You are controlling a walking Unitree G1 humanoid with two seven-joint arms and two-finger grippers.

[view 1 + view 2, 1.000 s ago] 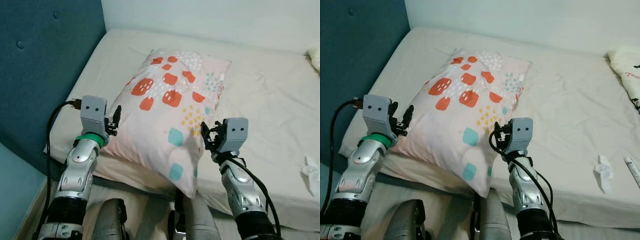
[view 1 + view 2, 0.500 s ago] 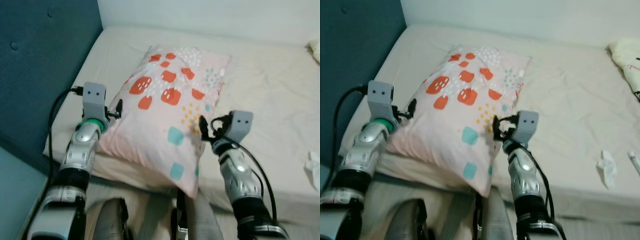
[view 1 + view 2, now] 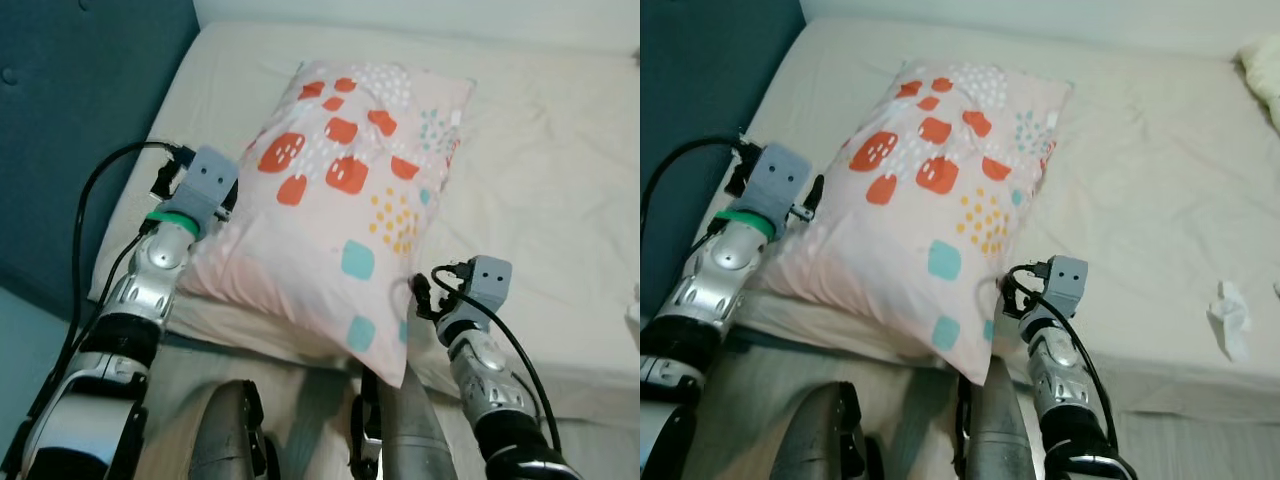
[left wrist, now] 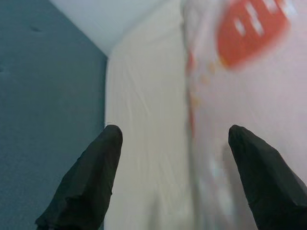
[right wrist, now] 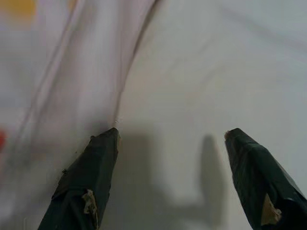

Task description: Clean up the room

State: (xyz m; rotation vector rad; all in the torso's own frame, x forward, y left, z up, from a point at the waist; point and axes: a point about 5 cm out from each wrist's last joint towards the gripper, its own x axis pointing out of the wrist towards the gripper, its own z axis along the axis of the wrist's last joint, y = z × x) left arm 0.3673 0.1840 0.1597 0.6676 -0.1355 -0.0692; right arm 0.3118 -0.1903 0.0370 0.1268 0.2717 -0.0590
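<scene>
Both end effectors are held spread wide, left (image 3: pixel 226 207) and right (image 3: pixel 421 297) flanking the pink patterned fabric pillow (image 3: pixel 345 190); the right has been lowered toward the cream-sheeted bed (image 3: pixel 540 180) edge.

Pale pink pillow (image 3: pixel 345 200) with orange and teal patches; cream sheet (image 3: pixel 540 160); teal headboard (image 3: pixel 70 120).

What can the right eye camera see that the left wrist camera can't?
The right eye view alone takes in the right gripper, open at the pillow's right edge, a crumpled tissue on the sheet, and a wide stretch of the bed. The left wrist view alone gives a close look between the left gripper and its two spread black fingers. Both show the patterned pillow, the cream sheet and the blue headboard.
</scene>
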